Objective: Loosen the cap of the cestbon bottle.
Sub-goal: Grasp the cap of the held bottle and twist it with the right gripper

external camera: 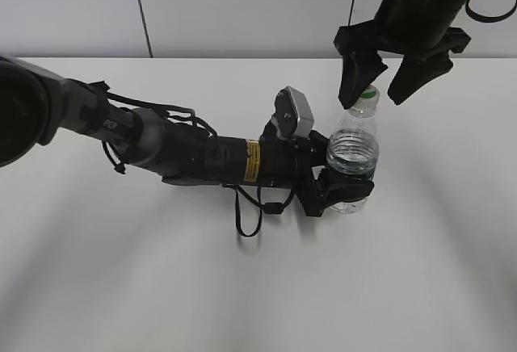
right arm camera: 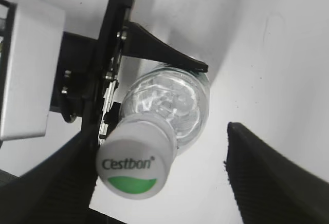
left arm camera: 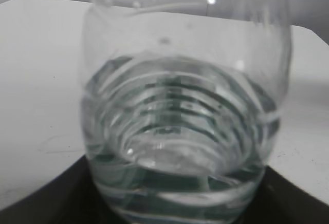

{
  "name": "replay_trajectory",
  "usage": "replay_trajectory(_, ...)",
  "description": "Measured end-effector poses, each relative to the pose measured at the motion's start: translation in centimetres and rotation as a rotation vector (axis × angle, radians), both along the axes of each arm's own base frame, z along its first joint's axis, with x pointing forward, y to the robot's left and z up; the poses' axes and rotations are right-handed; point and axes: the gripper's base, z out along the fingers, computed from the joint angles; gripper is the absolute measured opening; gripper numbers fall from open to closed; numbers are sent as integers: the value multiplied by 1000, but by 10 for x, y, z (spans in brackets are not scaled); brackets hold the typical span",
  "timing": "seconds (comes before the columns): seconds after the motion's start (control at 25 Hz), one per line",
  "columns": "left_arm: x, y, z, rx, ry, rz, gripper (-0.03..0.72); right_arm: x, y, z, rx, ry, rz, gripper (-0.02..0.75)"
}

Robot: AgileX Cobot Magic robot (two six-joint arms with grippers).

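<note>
Fingers: right gripper (external camera: 376, 85) hangs spread apart at the upper right of the exterior view, one finger (external camera: 355, 77) just beside the cap and the other well clear on the far side; nothing is held. Left gripper (external camera: 343, 182) is clamped around the lower body of the bottle at centre right.
Table (external camera: 121, 287): plain white surface filling most of the exterior view; only the bottle stands on it, and the visible surface around the bottle is open.
Left arm (external camera: 161, 146): lies low across the table from the left edge, blocking approach from that side.
Cestbon bottle (external camera: 353, 154): upright, centre right, clear plastic, partly filled with water. Likely light, with thin walls that dent under squeeze and a smooth, slippery skin; the lower grip looks a sound anchor against twisting.
Cap (right arm camera: 134, 158): white with a green patch, sitting at lower left in the right wrist view, off-centre between the right fingers. Probably stiff and ridged, the best place to take hold, squarely across its sides.
Room: open space above and to the right of the cap; the right fingers seem to need shifting to centre on the cap before closing.
</note>
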Motion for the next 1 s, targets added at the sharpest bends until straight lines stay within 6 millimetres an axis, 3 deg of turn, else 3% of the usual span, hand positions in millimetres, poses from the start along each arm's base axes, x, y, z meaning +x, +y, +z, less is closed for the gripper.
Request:
replay_trajectory(0.36, 0, 0, 0, -1, 0, 0, 501, -1, 4, 1, 48, 33, -74, 568)
replay_trajectory(0.48, 0, 0, 0, -1, 0, 0, 501, -1, 4, 1, 56, 36, -77, 502)
replay_trajectory(0.68, 0, 0, 0, -1, 0, 0, 501, -1, 4, 1, 56, 34, -72, 314)
replay_trajectory(1.0, 0, 0, 0, -1, 0, 0, 501, -1, 4, 1, 44, 2, 34, 314)
